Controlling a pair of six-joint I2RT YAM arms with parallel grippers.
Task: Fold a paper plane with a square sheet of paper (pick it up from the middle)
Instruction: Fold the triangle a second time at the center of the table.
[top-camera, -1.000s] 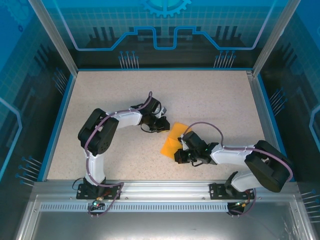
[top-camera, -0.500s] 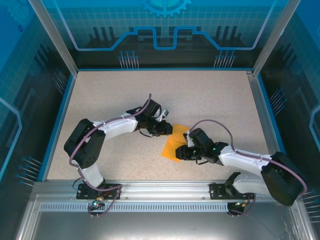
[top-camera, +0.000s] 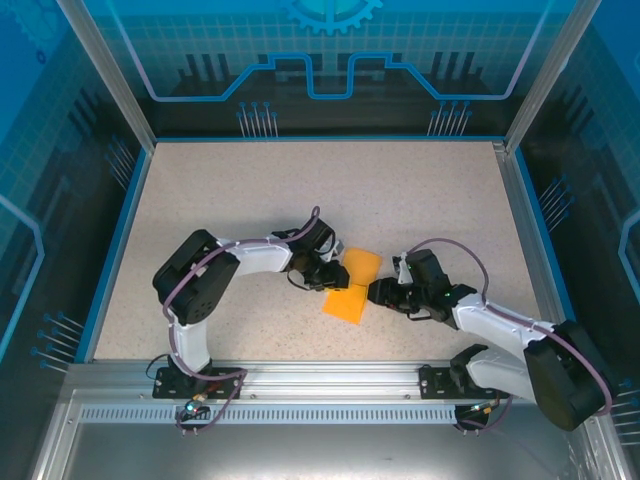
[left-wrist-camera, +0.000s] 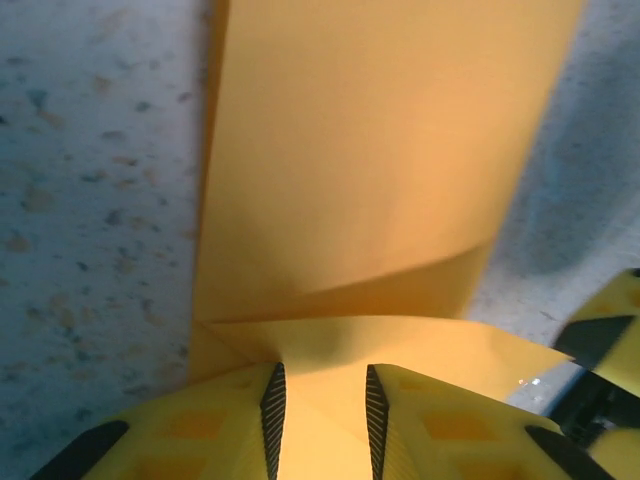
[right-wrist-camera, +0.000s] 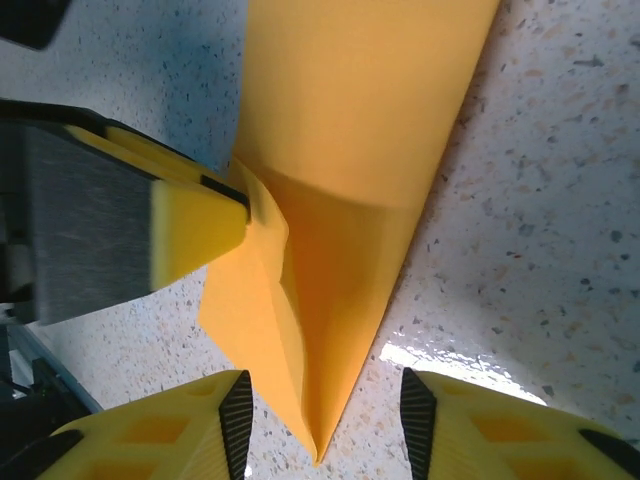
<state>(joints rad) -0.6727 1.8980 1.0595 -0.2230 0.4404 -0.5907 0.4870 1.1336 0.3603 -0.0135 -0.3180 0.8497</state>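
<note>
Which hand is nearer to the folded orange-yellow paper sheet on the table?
Left. The left hand touches the folded orange-yellow paper sheet, with one edge lying between its jaws. The right hand, open, straddles the sheet's pointed corner without touching it.

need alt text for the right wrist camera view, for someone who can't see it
A folded orange-yellow paper tapers to a sharp point between the two spread yellow fingers of the right gripper at the bottom of the view. From the left, a finger of the left gripper touches the paper's folded edge; the speckled table lies underneath.
</note>
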